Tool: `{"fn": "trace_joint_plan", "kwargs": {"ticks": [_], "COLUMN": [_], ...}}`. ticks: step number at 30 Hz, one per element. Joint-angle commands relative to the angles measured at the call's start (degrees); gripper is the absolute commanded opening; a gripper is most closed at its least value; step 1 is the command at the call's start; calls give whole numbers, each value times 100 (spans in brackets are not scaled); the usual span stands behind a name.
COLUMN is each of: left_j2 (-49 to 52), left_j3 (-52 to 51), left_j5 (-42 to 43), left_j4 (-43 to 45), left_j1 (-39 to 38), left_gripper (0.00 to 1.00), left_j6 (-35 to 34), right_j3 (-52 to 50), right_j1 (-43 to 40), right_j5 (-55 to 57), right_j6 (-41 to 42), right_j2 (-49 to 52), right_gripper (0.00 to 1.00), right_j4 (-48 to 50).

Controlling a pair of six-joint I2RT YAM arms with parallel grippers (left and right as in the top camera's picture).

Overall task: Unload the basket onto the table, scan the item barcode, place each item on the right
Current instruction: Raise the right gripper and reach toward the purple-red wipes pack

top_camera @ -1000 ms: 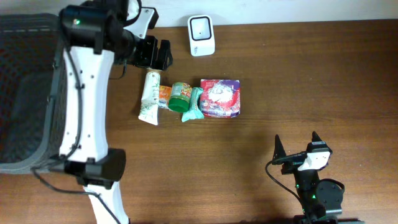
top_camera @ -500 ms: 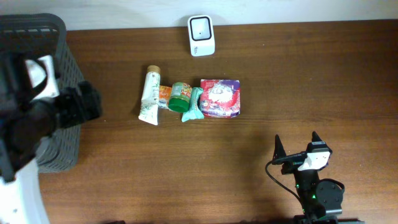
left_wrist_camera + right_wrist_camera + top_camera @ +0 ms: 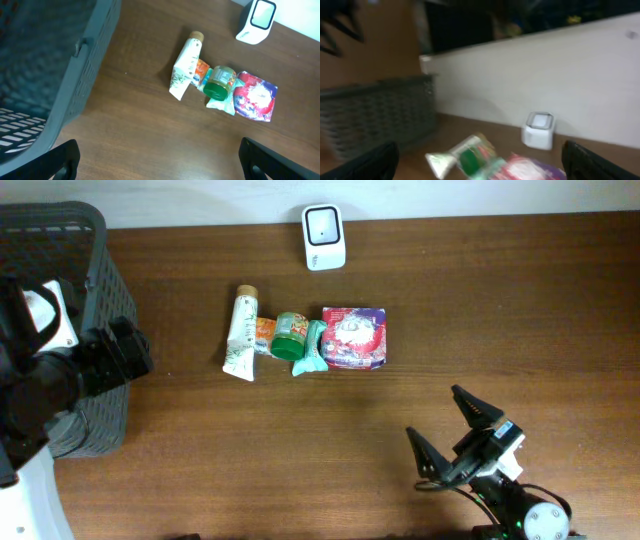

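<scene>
Wooden table, mid-frame: white tube (image 3: 241, 335), green-lidded jar (image 3: 291, 335) and shiny pouch (image 3: 354, 338) huddle below the scanner (image 3: 324, 224). Left gripper (image 3: 125, 355) and right gripper (image 3: 450, 430) both gape, empty. Tube looks light and squishy, so I'd pinch mid-body.

Soft, even light on the wooden table (image 3: 500, 300), shadows faint; overhead view sharp, right wrist view smeared with blur.

- The setting was a mock shop checkout on a wooden table (image 3: 520, 320) against a plain white wall (image 3: 510, 80).
- A barcode scanner (image 3: 324, 237) stood at the table's far edge.
- A grey mesh basket (image 3: 100, 240) stood at the left, and packaged goods (image 3: 300, 340) lay mid-table.
</scene>
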Motion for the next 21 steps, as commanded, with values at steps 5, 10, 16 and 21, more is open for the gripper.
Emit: {"fn": "trace_joint_plan", "kwargs": {"ticks": [5, 10, 16, 21], "left_j2": [-2, -2, -2, -2], "left_j3": [-17, -17, -17, -17], "left_j5": [0, 0, 0, 0], "left_j4": [-9, -9, -9, -9], "left_j1": [28, 28, 28, 28], "left_gripper": [99, 99, 99, 99], "left_j6": [-72, -72, -72, -72], "right_j3": [601, 2280, 4819, 6701], "right_j1": [20, 20, 20, 22], "right_j5": [240, 446, 439, 442], "right_j6": [640, -385, -1482, -2210], "right_j2": [-24, 433, 2050, 3886], "right_gripper": [99, 98, 99, 98], "right_j4": [1401, 151, -3154, -5274]}}
